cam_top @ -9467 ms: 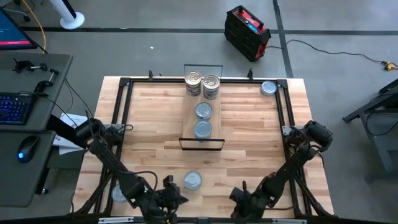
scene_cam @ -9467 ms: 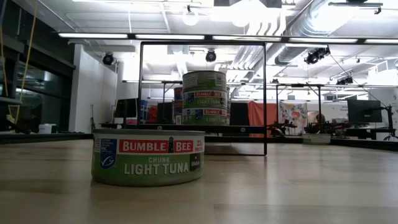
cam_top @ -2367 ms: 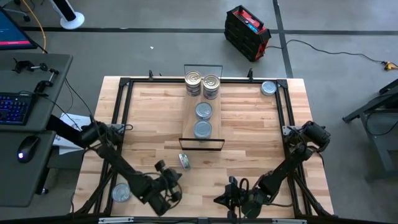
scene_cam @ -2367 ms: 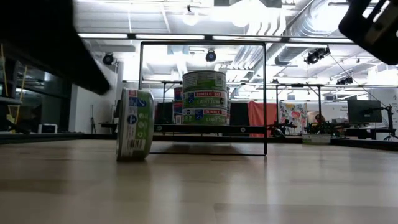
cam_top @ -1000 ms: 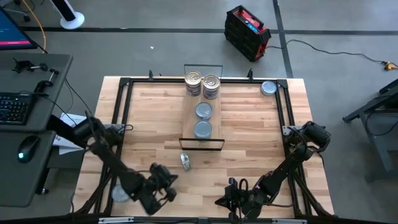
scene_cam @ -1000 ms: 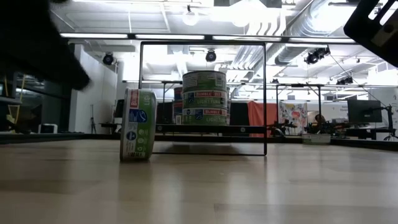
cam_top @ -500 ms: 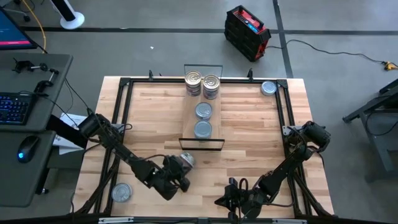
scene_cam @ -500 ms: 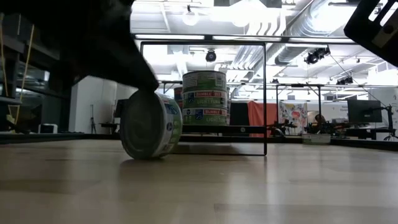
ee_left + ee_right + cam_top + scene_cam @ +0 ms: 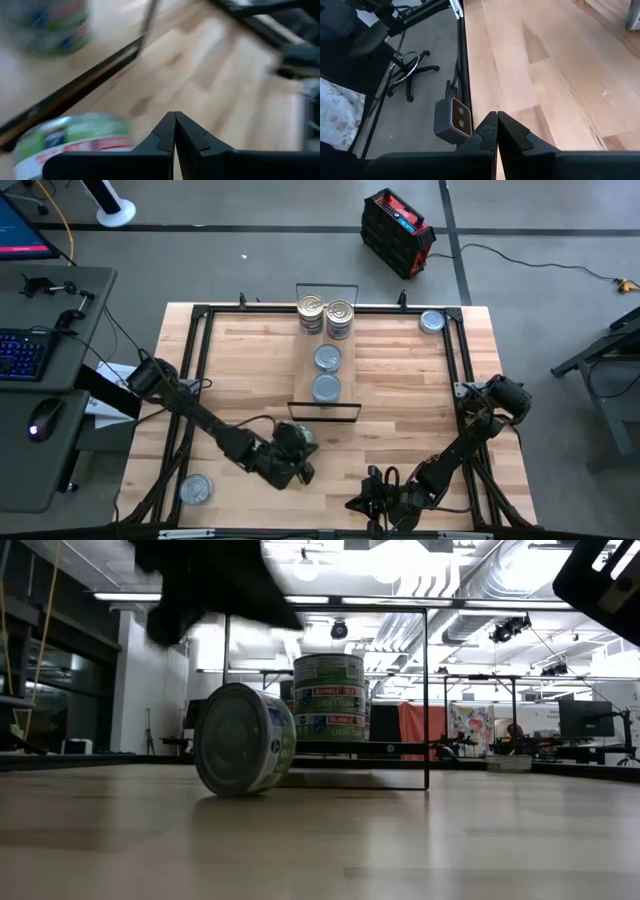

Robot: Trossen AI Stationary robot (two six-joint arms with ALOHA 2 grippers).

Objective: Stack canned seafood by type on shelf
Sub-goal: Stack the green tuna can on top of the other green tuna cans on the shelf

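A green-labelled tin (image 9: pixel 300 434) stands on its rim on the table, just near of the shelf's near wire frame (image 9: pixel 325 413), its flat face (image 9: pixel 232 740) turned to the near edge. My left gripper (image 9: pixel 295 455) (image 9: pixel 175 116) is shut close beside this tin (image 9: pixel 70 142) and above it in the low view. The shelf (image 9: pixel 326 372) carries two blue-grey-topped tins (image 9: pixel 327 358) (image 9: pixel 326 388) and two silver-lidded stacks (image 9: pixel 311 315) (image 9: pixel 340 317) at its far end. My right gripper (image 9: pixel 372 502) (image 9: pixel 497 116) waits shut at the near edge. My left gripper hangs shut right beside the tin standing on its rim (image 9: pixel 100 131). Whether the outer side of a finger touches the tin, I cannot tell: the low view shows the gripper's dark bulk above the tin.
One loose tin (image 9: pixel 195 488) lies flat at the near left corner, another (image 9: pixel 432 321) at the far right corner. A black rail frame (image 9: pixel 200 340) runs around the tabletop. Bare wood (image 9: pixel 400 400) lies between the shelf and the right rail.
My left gripper has swung from the near left toward the tin standing on its rim, come against it, then risen above it. The tin has gone from lying flat to standing on its rim, then turned about: it was edge-on to the near edge, and its flat face now points that way.
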